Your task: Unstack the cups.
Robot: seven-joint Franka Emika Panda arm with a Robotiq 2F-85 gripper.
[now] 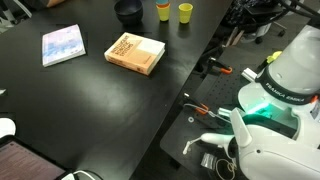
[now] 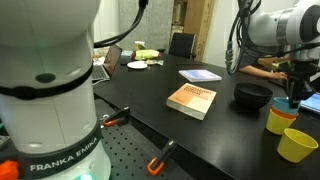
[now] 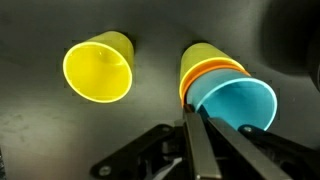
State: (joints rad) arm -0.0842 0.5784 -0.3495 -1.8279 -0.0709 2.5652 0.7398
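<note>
One yellow cup (image 3: 98, 72) stands freed on the bench (image 3: 30, 140); at its three o'clock the light blue cup (image 3: 238, 105), rim seemingly pinched by the claw (image 3: 195, 135), sits nested in the orange cup (image 3: 210, 70) and outer yellow cup (image 3: 200, 52), both unseparated

The lone cup (image 3: 98, 70) is glowing yellow. Of the nested three, the outer cup (image 3: 203, 52) is showing yellow, the middle cup (image 3: 210, 70) orange, the inner cup (image 3: 235, 105) light blue. The bench (image 1: 60, 110) is looking black, the bowl (image 1: 127, 11) dark, the thick book (image 1: 135, 53) orange-brown.
</note>
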